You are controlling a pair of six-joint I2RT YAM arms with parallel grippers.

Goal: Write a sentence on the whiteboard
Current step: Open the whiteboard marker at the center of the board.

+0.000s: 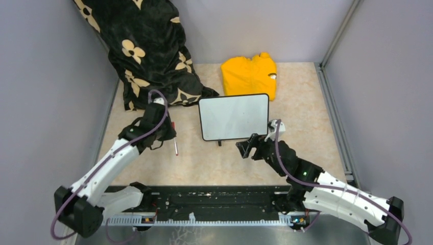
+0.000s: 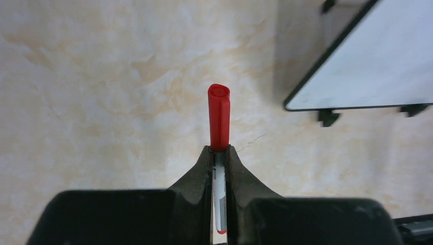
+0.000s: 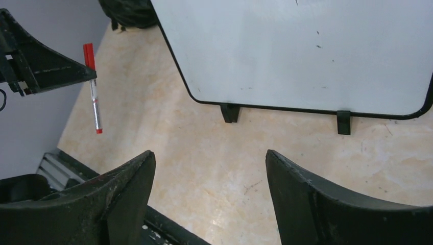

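Nearest us, our left tool (image 2: 219, 151) is clamped on the red-capped marker (image 2: 219, 116). Our right tool (image 3: 210, 159) stands wide apart, holding nothing, near the whiteboard (image 1: 234, 116), which rests on the tabletop (image 1: 204, 166) just before the yellow garment (image 1: 249, 75).

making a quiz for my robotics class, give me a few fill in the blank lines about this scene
1. The left hand is shut on a marker with a ___ cap.
2. The right hand is ___ and holds nothing.
3. Behind the whiteboard lies a ___ garment.
Missing words: red; open; yellow.
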